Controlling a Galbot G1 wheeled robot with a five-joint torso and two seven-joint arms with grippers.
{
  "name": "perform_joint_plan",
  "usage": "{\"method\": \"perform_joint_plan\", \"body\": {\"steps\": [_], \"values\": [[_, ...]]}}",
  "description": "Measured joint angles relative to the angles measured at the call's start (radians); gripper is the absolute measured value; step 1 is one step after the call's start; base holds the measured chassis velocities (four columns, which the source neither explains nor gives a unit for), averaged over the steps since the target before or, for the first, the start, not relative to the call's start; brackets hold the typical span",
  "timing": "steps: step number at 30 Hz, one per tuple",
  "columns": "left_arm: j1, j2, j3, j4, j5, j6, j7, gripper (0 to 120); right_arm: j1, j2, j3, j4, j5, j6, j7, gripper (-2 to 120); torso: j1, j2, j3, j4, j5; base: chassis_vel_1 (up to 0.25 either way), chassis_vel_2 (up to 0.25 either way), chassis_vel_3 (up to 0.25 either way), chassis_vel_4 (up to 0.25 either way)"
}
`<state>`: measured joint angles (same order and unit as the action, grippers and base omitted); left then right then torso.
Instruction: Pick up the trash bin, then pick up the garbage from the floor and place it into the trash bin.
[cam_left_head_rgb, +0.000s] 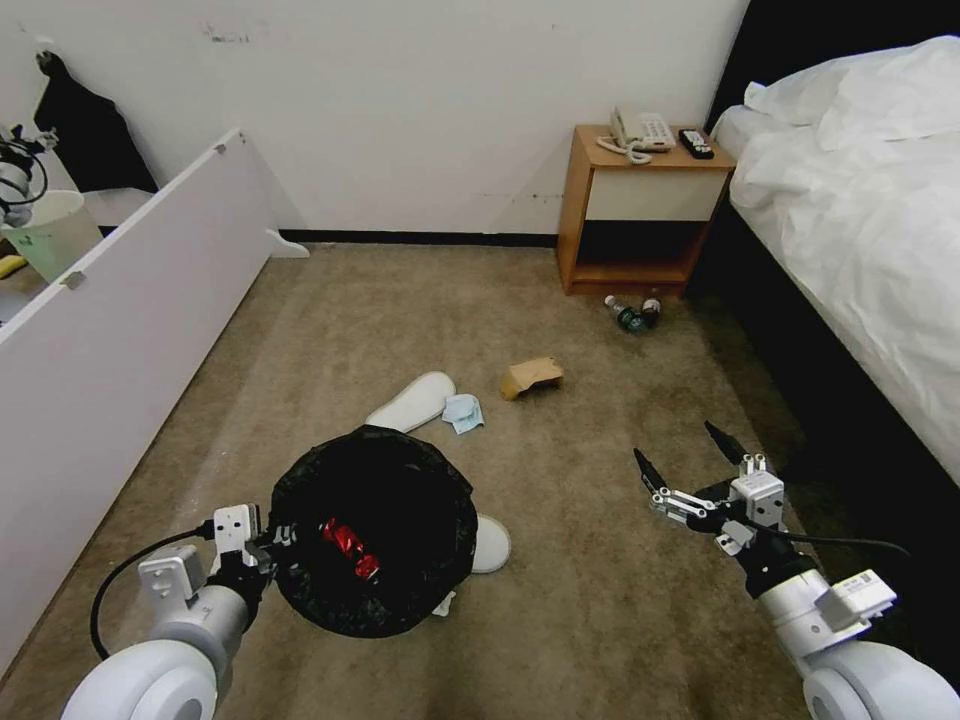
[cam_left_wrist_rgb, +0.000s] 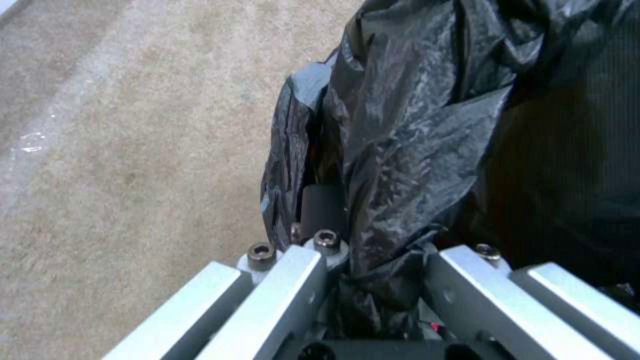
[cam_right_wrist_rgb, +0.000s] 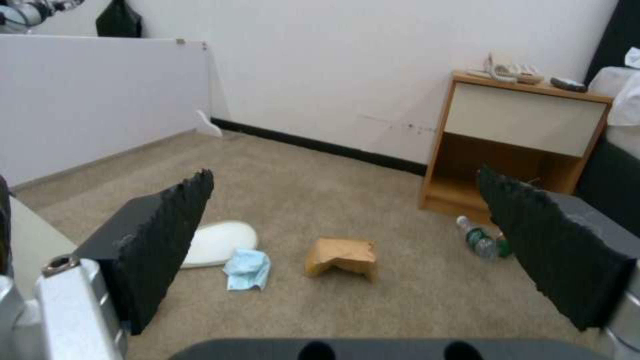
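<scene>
The trash bin (cam_left_head_rgb: 375, 530), lined with a crinkly black bag (cam_left_wrist_rgb: 413, 125), hangs at the lower left with a red packet (cam_left_head_rgb: 350, 548) inside. My left gripper (cam_left_head_rgb: 268, 545) is shut on its rim, the bag pinched between its fingers (cam_left_wrist_rgb: 320, 210). My right gripper (cam_left_head_rgb: 690, 462) hovers open and empty above the carpet at the right. Garbage lies beyond: a white slipper (cam_left_head_rgb: 412, 400) (cam_right_wrist_rgb: 220, 242), a light-blue cloth (cam_left_head_rgb: 463, 412) (cam_right_wrist_rgb: 248, 267), a brown cardboard piece (cam_left_head_rgb: 531, 376) (cam_right_wrist_rgb: 341, 255) and plastic bottles (cam_left_head_rgb: 632, 314) (cam_right_wrist_rgb: 479, 240). A second slipper (cam_left_head_rgb: 490, 543) and a tissue (cam_left_head_rgb: 443, 603) peek from under the bin.
A wooden nightstand (cam_left_head_rgb: 640, 210) with a phone (cam_left_head_rgb: 640, 130) and remote (cam_left_head_rgb: 696, 143) stands against the far wall. The bed (cam_left_head_rgb: 860, 200) runs along the right. A white panel (cam_left_head_rgb: 120, 310) walls off the left, with a pale bucket (cam_left_head_rgb: 55, 230) behind it.
</scene>
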<state>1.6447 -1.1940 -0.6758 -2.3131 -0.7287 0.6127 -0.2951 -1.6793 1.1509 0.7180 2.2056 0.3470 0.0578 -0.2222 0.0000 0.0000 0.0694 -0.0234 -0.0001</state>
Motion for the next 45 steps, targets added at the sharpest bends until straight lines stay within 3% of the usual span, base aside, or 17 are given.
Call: {"method": "perform_joint_plan", "body": {"steps": [45], "values": [[-0.014, 0.0, 0.0, 0.002, -0.026, 0.002, -0.015, 0, 0.001, -0.001, -0.001, -0.015, -0.008, 0.005, -0.005, 100, 0.0, 0.0, 0.0, 0.0, 0.0, -0.013, 0.013, 0.013, -0.013]]}}
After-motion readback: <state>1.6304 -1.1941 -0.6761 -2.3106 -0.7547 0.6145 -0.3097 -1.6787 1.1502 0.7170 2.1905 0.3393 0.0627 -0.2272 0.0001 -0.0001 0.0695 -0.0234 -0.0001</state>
